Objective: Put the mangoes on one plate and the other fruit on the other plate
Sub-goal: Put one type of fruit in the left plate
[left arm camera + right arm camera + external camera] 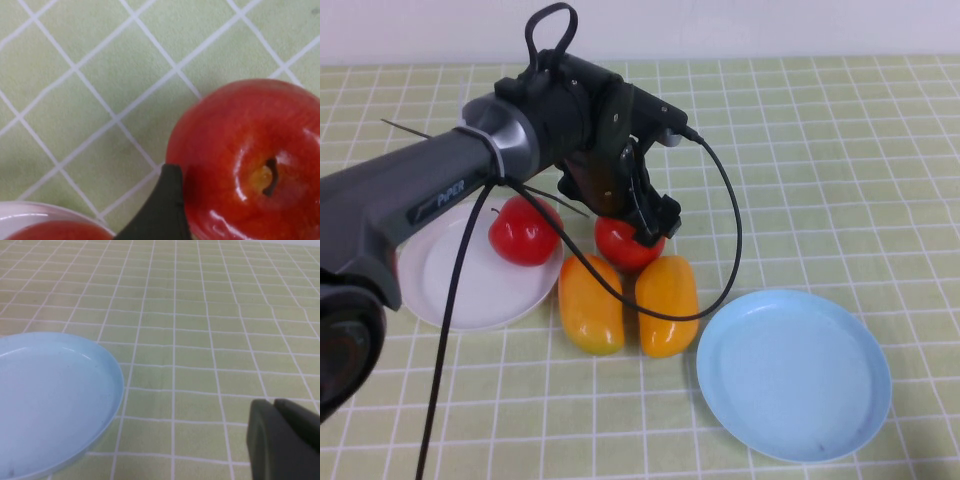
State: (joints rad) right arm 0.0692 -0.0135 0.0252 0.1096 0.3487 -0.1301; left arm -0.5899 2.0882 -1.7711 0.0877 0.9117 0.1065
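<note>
The left arm is stretched in from the left over the middle of the table, its wrist bent downward. The left gripper [642,228] is held low with its fingers [161,210] spread wide apart. The right gripper [287,440] is kept closed, close above the table.

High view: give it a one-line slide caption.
Open left hand over second apple; first apple on white plate, blue plate empty.

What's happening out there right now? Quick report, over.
Left gripper open, down over the loose apple. Right gripper shut, parked near the blue plate. One apple on the white plate; mangoes untouched.
</note>
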